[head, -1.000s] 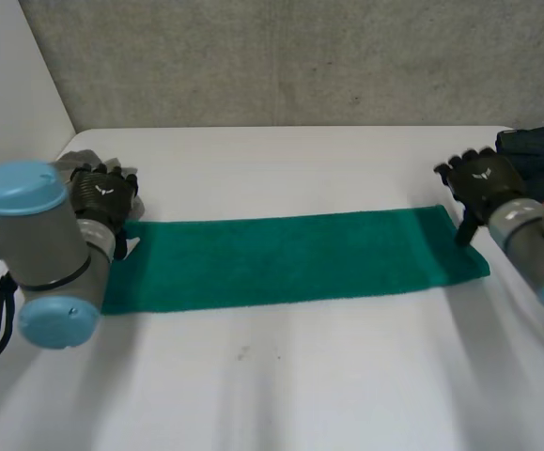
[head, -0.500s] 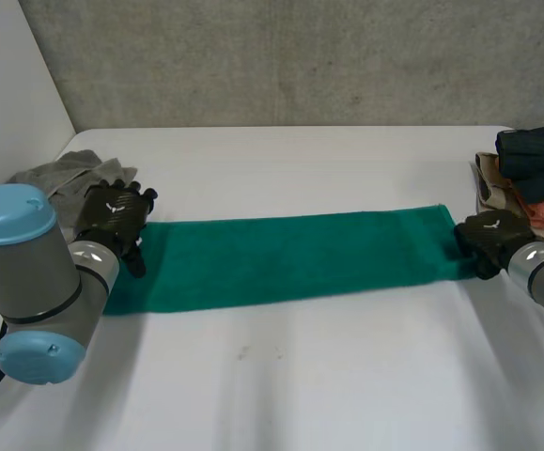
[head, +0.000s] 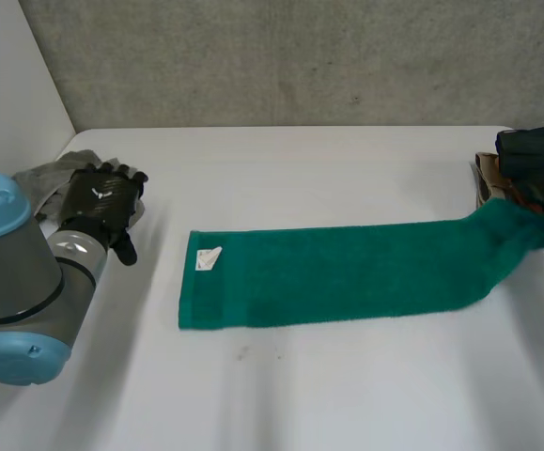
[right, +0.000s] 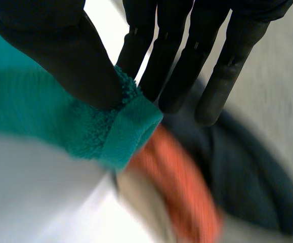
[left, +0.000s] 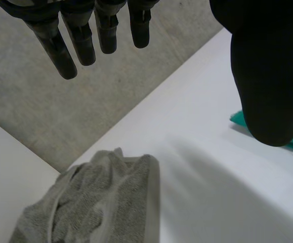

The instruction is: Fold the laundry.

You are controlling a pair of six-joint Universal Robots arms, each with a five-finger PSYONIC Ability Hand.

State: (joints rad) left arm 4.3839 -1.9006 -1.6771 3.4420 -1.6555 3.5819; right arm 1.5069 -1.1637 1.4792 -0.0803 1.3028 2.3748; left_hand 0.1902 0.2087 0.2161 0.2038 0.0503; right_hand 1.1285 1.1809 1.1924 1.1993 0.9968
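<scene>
Pinching one end of the green towel (head: 347, 272) between thumb and fingers, right hand (right: 50, 45) holds it raised beside the stack of folded clothes (head: 535, 155). Rest of towel flat on white table (head: 347, 395). Left hand (head: 102, 199) open, fingers straight, empty, near grey cloth (head: 51, 178).

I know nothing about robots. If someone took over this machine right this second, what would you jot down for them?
Left hand: open, holding nothing, hovering beside the crumpled grey cloth at the table's far left corner.
Right hand: shut on the green towel, pinching its right end between thumb and fingers and lifting it off the table.
The rest of the towel lies flat as a long strip, with a white label at its left end.
A pile of clothes sits at the right edge.
Done: one end gripped.
Left: probably carry that end over to the label end, then fold the grey cloth.
</scene>
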